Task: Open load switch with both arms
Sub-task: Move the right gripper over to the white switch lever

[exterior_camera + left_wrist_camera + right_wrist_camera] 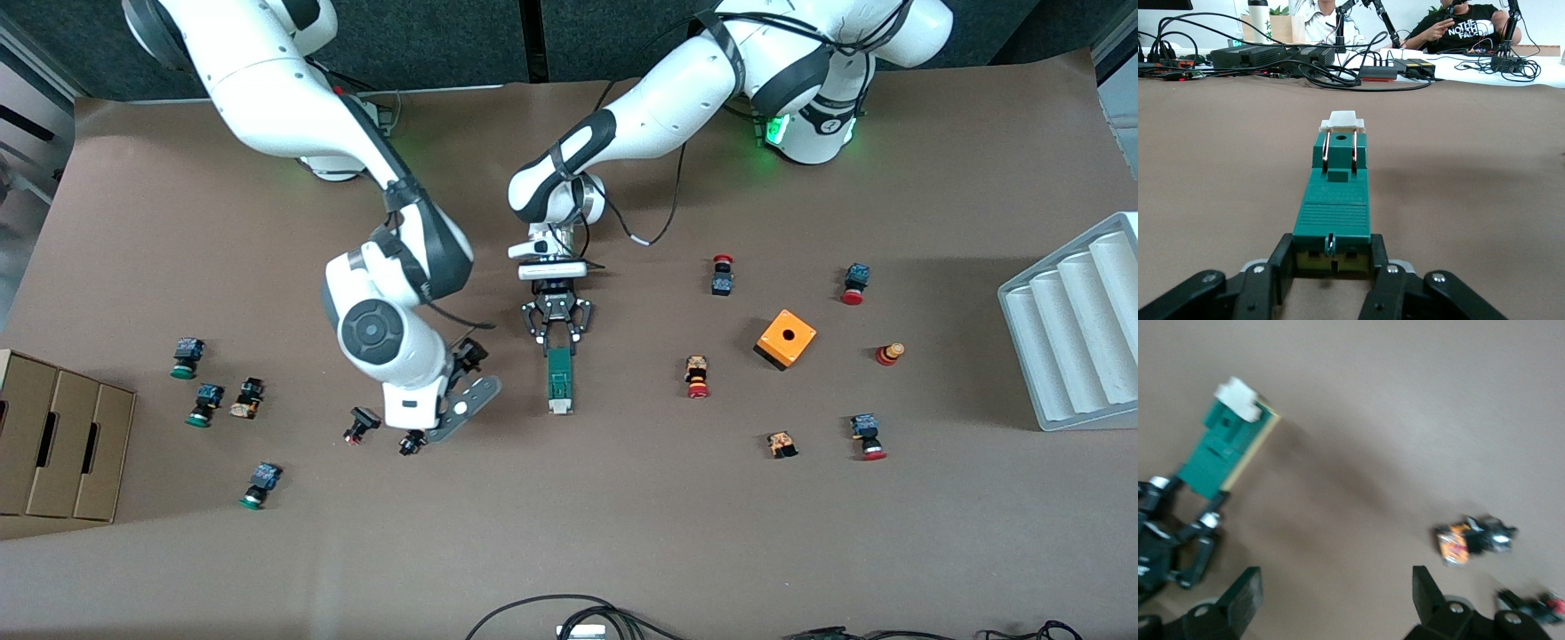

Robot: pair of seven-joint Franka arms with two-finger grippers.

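Look at the load switch (559, 380). It lies flat on the tabletop (622, 533), about in the middle, with small push buttons (356, 427) scattered well away on both ends. Its long side runs from the robots toward the front camera, and its white piece (559, 407) is at the end nearer the camera.

Your left pincer (558, 340) is clamped on the end of the load switch that is nearer the robots. In the left wrist view you can see both fingers (1281, 267) pressed against its sides, so the block points straight out from that pincer.

Your right pincer (458, 404) hangs just beside the load switch, toward the right arm's end of the tabletop. Its fingers (1245, 597) are wide apart and hold nothing. The free white end is the part for it to reach, so I think you should bring it sideways to that end.
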